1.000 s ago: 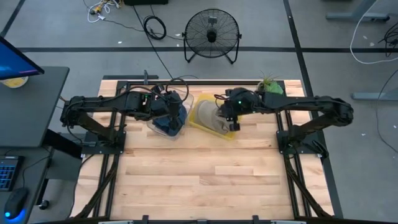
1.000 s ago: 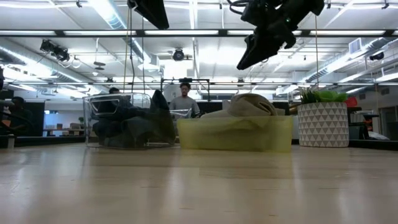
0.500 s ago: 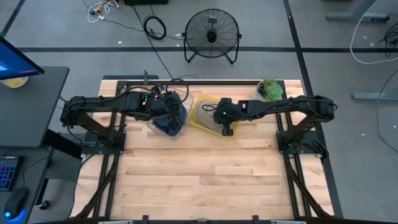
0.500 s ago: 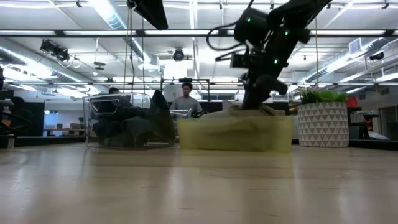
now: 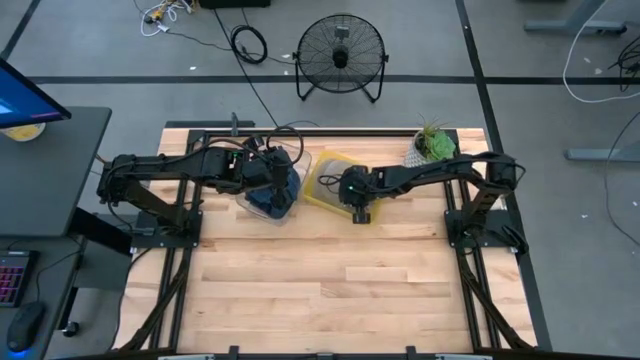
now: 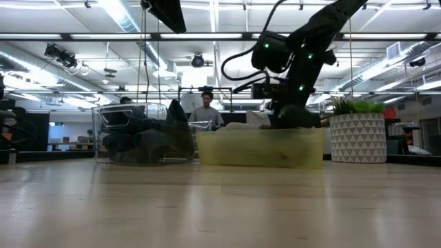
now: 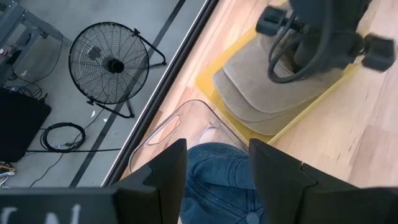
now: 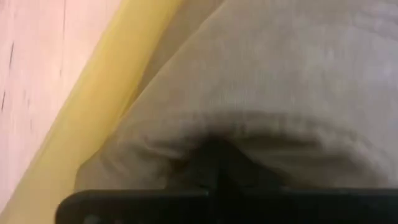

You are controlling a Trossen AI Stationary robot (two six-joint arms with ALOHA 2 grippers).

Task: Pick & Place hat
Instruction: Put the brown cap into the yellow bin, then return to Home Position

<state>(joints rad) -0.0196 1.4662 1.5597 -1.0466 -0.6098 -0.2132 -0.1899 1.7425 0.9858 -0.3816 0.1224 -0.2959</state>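
Note:
A beige hat (image 7: 261, 93) lies on top of a stack in the yellow tray (image 5: 333, 159), its brim pointing toward the clear bin (image 5: 262, 205). My right gripper (image 5: 358, 203) is down in the tray, shut on this hat's cloth; in the low view the gripper (image 6: 288, 118) sits just above the tray wall (image 6: 262, 148). My left gripper (image 7: 214, 177) hovers open above the clear bin, over a blue denim hat (image 7: 217, 186) that lies inside it. It touches nothing. My right gripper pinches a bunched-up fold of the beige hat's cloth (image 8: 205, 134) between its two shut fingers, on the part away from the brim. The fingers come from above, pointing down. The hat still lies on the stack in the yellow tray.
A potted plant (image 5: 434, 144) stands at the table's far right corner, close to the right arm. A floor fan (image 5: 341, 55) stands beyond the far edge. Bare wooden tabletop (image 5: 330, 290) stretches across the near half. In the low view a person (image 6: 204, 110) shows in the room behind.
My right gripper has gone straight down into the yellow tray, landed on the beige hat and shut on its cloth. The hat's dome, which stood above the tray wall before, now sits lower.

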